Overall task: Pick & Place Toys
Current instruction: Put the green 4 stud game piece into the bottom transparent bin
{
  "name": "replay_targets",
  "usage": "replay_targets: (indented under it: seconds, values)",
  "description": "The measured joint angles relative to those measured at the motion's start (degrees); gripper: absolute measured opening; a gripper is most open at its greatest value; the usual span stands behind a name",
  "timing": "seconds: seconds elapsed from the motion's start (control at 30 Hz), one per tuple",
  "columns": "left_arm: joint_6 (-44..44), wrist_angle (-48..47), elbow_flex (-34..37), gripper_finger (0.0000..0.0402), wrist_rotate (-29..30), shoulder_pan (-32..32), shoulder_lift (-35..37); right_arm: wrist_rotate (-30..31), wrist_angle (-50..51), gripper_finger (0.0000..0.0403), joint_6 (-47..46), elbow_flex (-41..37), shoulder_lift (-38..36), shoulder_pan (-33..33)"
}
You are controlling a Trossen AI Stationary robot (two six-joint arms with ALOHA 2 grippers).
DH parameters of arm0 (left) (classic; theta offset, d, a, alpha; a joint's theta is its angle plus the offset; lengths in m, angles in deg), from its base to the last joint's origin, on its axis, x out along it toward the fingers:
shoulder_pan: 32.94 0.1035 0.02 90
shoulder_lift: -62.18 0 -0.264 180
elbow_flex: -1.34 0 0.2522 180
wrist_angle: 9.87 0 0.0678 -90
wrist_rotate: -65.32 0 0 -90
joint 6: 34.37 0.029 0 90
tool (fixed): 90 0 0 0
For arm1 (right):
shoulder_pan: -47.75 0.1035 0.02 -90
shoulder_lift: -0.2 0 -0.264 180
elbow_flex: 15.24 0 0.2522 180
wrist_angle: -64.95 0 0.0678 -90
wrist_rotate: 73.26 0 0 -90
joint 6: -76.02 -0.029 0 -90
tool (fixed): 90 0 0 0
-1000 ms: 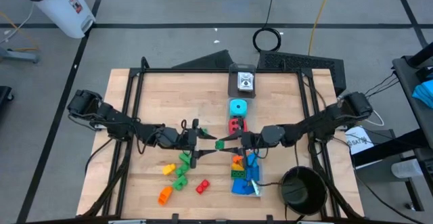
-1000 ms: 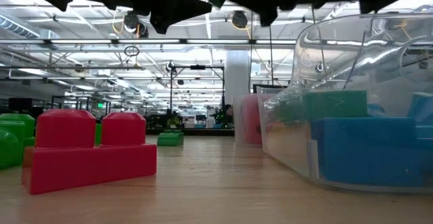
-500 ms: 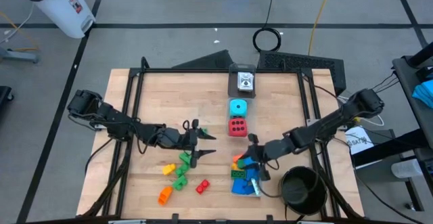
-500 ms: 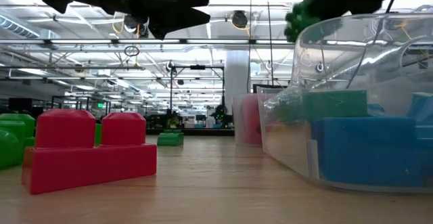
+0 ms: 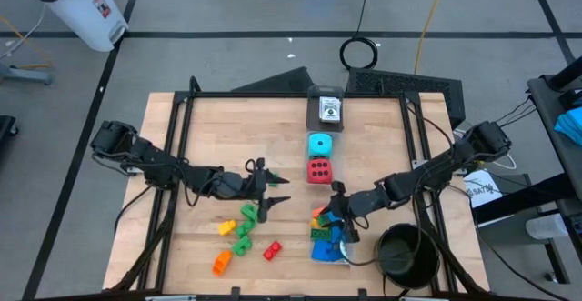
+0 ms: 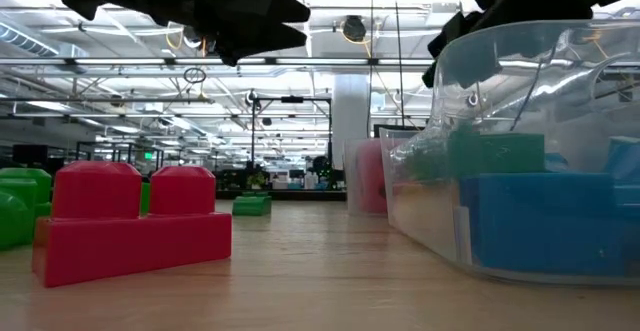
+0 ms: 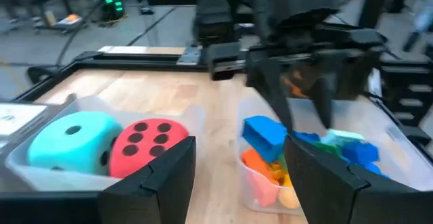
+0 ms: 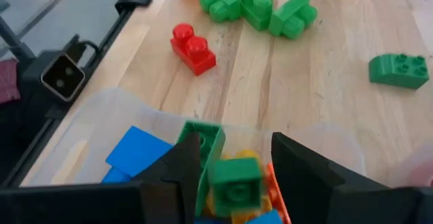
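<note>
Green brick (image 8: 226,164) studs-up, lengthwise between parted right claw (image 8: 233,173) fingers, over box (image 8: 101,126).

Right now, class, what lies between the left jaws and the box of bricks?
Only bare wood between left gripper and box, in the high view.

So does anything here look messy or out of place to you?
Only the loose bricks scattered on the table, green, yellow, orange and red, lying at all angles. The clear box under the right hand holds a jumbled heap, with a green brick on top. Both dice sit neatly.
</note>
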Motion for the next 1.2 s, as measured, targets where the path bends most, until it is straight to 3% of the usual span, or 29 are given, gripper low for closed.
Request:
replay_targets:
  seconds: [0.2,0.33,0.57,0.7,0.93,1.07,1.2]
  values:
    - [-1.9,-2.3,0.0,0.023,4.3,0.0,0.0,0.3,-0.7,0.0166,0.2,0.0,-0.1,0.0]
    - [-11.5,-8.2,0.0,0.0232,8.4,1.6,0.0,0.3,-0.9,0.019,0.2,0.0,-0.4,0.0]
    - [-34.2,-27.5,0.0,0.0285,6.5,7.8,-0.5,0.3,-1.1,0.0221,0.5,0.0,-0.4,-0.2]
    - [-43.2,-30.7,0.0,0.0318,2.0,10.2,-3.3,0.3,-1.2,0.023,0.7,0.0,-0.4,-0.8]
    - [-42.1,-23.8,-0.1,0.0324,-3.1,10.4,-12.3,0.3,-1.6,0.0227,0.4,0.0,-0.4,-1.5]
    - [-40.1,-27.9,-1.6,0.0308,-3.0,10.4,-14.4,0.0,-1.4,0.0228,0.3,0.0,-0.4,-1.5]
    - [-32.6,-33.0,-2.9,0.0285,-3.7,10.4,-14.2,0.0,-1.4,0.0228,0.4,0.0,-0.4,-1.5]
